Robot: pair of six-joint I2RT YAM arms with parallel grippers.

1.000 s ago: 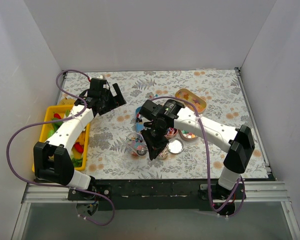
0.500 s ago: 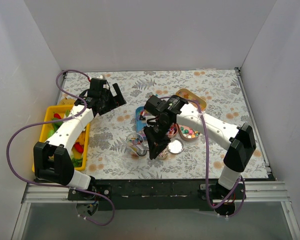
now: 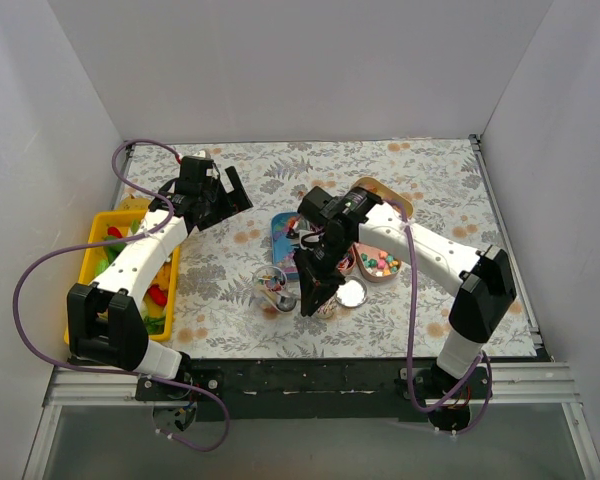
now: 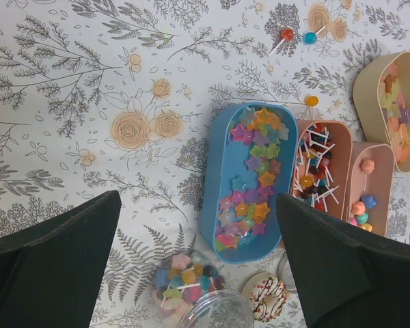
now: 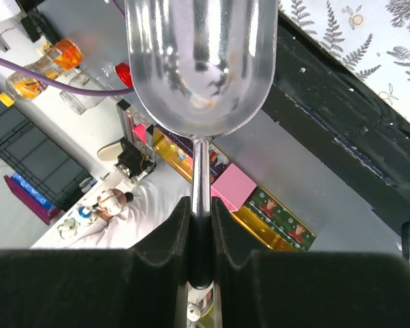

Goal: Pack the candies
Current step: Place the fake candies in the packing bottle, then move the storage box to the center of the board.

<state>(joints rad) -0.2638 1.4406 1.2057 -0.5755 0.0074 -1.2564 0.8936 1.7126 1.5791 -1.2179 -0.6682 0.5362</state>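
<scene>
My right gripper (image 3: 311, 288) is shut on the handle of a metal scoop (image 5: 201, 61). The scoop's bowl looks empty and points past the table's front edge. It hangs just right of a small glass jar (image 3: 270, 288) holding mixed candies (image 4: 181, 277). A blue oval tray (image 4: 225, 184) holds star candies (image 4: 254, 179). Beside it, a pink tray (image 4: 331, 133) holds tiny lollipops (image 4: 313, 164). Another pink tray (image 4: 376, 160) and a tan tray (image 4: 369, 89) hold more sweets. My left gripper (image 4: 198, 198) is open and empty, high above the cloth left of the trays (image 3: 225, 193).
A yellow bin (image 3: 98, 235) of toy vegetables sits at the left edge. A round lid (image 3: 352, 292) and a doughnut-like piece (image 4: 268, 297) lie near the jar. Two loose lollipops (image 4: 297, 35) and an orange sweet (image 4: 312, 100) lie on the floral cloth. White walls enclose the table.
My right arm has swung its wrist a little to the right and back, uncovering more of the blue tray. The scoop stays near the jar. The left arm has not moved.
</scene>
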